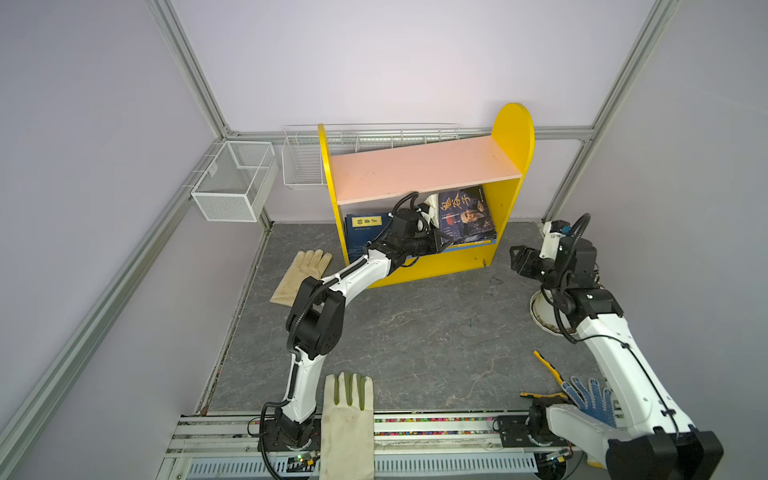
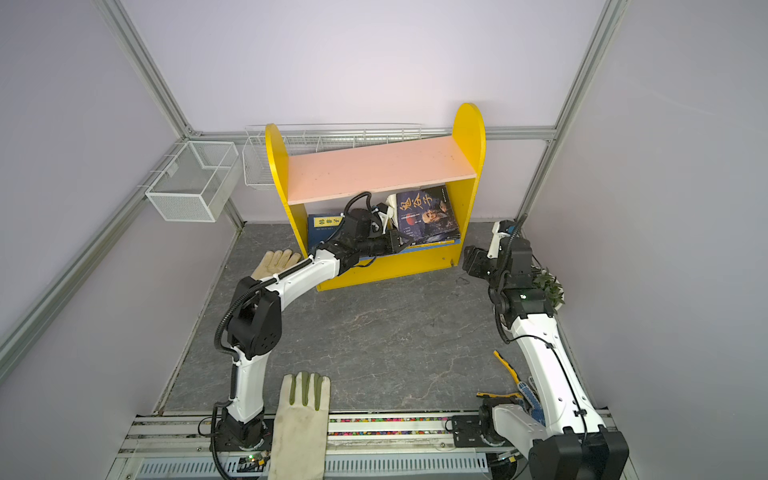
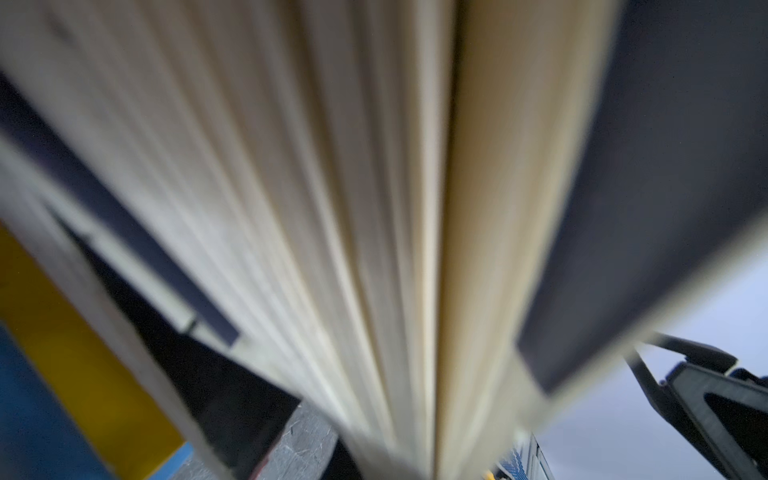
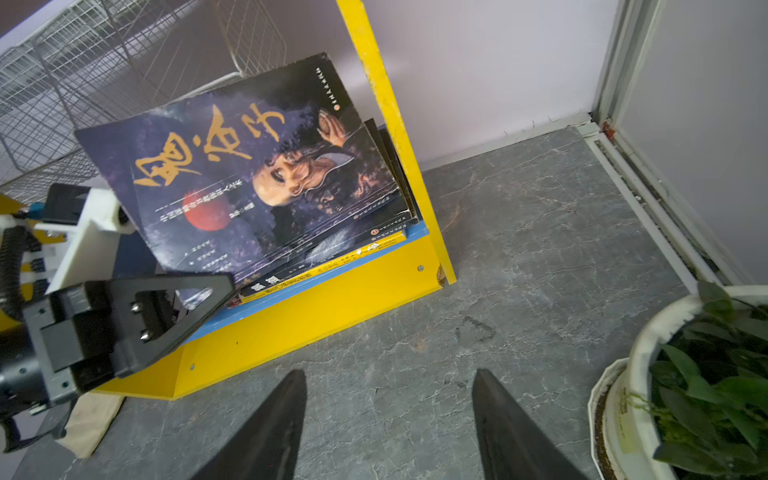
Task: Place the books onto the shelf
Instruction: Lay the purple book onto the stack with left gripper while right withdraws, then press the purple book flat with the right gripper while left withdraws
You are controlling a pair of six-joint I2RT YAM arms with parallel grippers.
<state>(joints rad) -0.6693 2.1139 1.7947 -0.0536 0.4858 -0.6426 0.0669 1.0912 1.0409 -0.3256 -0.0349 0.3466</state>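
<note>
The shelf [image 1: 424, 166] [image 2: 374, 166] stands at the back, with yellow side panels and a pink upper board. On its lower tier a dark picture-covered book [image 1: 465, 212] [image 2: 428, 212] [image 4: 257, 166] leans toward the right panel over a flat stack of books [image 4: 332, 259]. A navy book with a yellow label [image 1: 365, 230] [image 2: 324, 228] stands at the left. My left gripper [image 1: 441, 243] [image 2: 404, 243] reaches into the lower tier, shut on the dark book's lower corner. Fanned page edges [image 3: 374, 208] fill the left wrist view. My right gripper [image 1: 517, 259] [image 2: 469, 259] [image 4: 388, 382] hangs open over the floor right of the shelf.
A tan glove [image 1: 301, 276] lies left of the shelf and a white glove [image 1: 347, 415] at the front edge. A blue-dotted glove [image 1: 590, 399] and yellow pliers [image 1: 548, 368] lie front right. A potted plant [image 4: 706, 386] stands by the right arm. White wire baskets [image 1: 235, 180] hang on the back wall.
</note>
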